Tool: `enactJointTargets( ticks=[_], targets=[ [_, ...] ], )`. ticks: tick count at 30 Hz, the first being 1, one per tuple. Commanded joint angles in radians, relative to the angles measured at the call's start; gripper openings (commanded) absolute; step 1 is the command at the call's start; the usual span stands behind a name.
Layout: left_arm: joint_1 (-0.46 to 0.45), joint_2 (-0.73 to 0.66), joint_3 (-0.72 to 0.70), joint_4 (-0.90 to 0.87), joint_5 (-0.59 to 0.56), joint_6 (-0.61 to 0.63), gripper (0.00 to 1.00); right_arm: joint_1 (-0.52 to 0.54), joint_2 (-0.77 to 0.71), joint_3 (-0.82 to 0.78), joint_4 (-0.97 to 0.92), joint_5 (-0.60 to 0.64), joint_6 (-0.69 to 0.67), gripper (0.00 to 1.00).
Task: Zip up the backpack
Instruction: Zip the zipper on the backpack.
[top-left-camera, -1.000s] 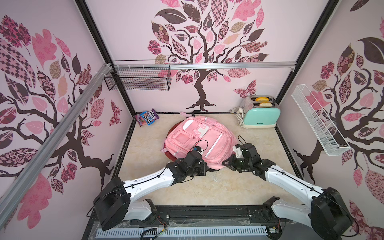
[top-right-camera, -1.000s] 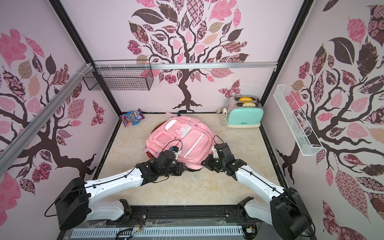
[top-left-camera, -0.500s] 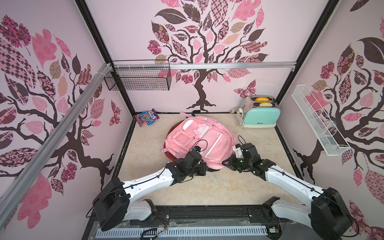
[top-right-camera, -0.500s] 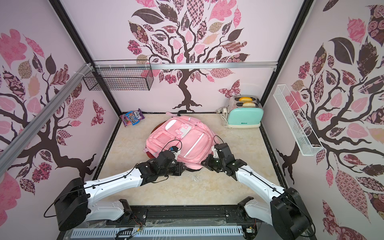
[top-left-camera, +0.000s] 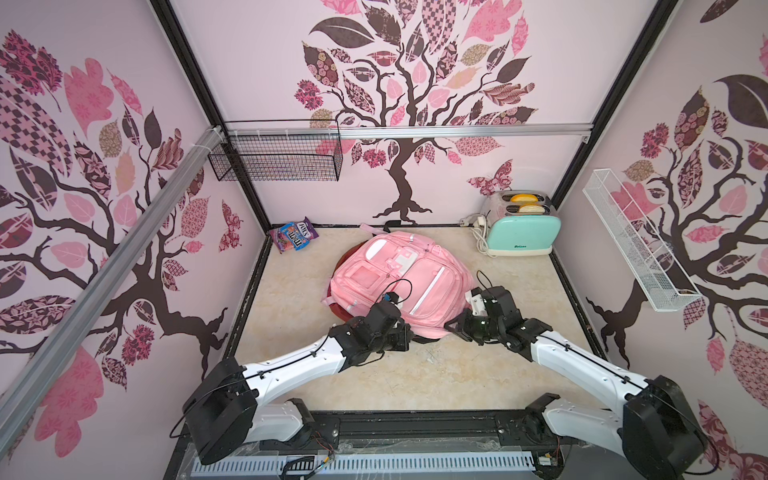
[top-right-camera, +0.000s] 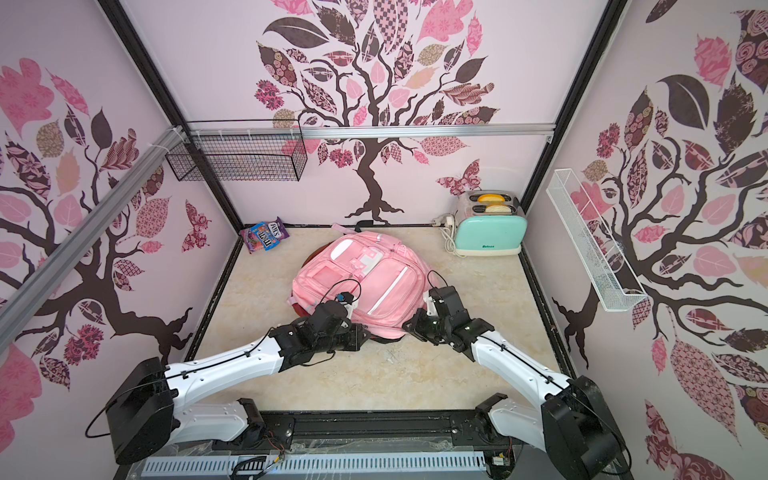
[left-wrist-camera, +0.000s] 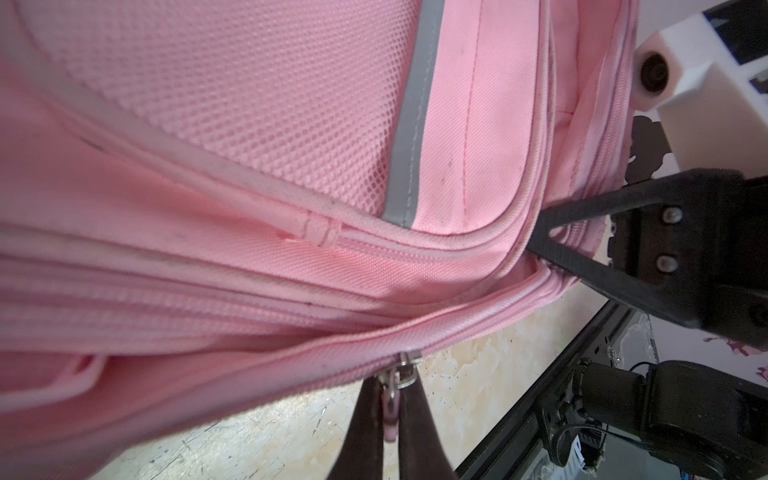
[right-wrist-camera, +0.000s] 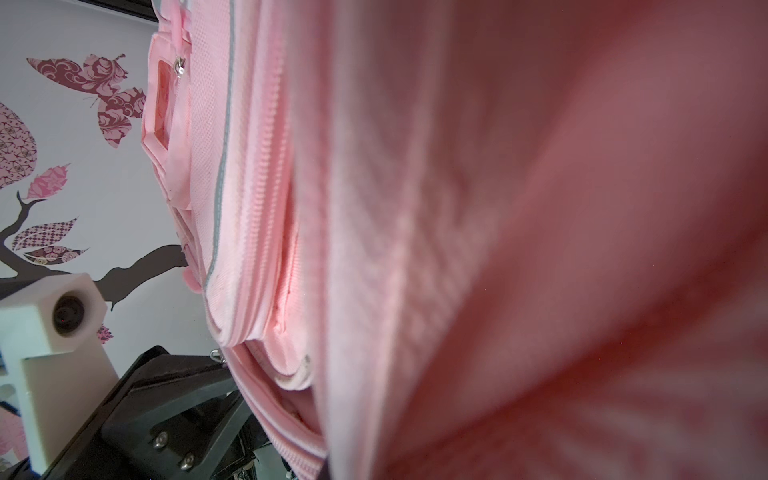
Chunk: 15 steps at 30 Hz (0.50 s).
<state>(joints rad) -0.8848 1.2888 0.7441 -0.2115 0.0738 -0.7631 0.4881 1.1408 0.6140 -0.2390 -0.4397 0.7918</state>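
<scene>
The pink backpack (left-wrist-camera: 249, 270) is matt woven cloth, partly mesh. Its small silvery zip slider (left-wrist-camera: 406, 365) looks like shiny metal.

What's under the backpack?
A dark reddish round edge peeks out beneath the backpack in both top views; the rest is covered, so what it is can't be told.

Left arm (top-left-camera: 291, 365), right arm (top-left-camera: 582, 362), both reaching forward, wrists angled inward, both jaws pinched closed
</scene>
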Motion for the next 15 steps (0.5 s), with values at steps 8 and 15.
enactJointTargets(
  ticks=[8,15],
  targets=[
    [0.018,-0.033,-0.02,0.0,-0.04,-0.005,0.0,0.007,-0.029,0.022,0.017,-0.001,-0.042,0.0],
    [0.026,-0.044,-0.02,-0.008,-0.046,-0.003,0.0,0.007,-0.033,0.023,0.011,0.002,-0.045,0.0]
  ],
)
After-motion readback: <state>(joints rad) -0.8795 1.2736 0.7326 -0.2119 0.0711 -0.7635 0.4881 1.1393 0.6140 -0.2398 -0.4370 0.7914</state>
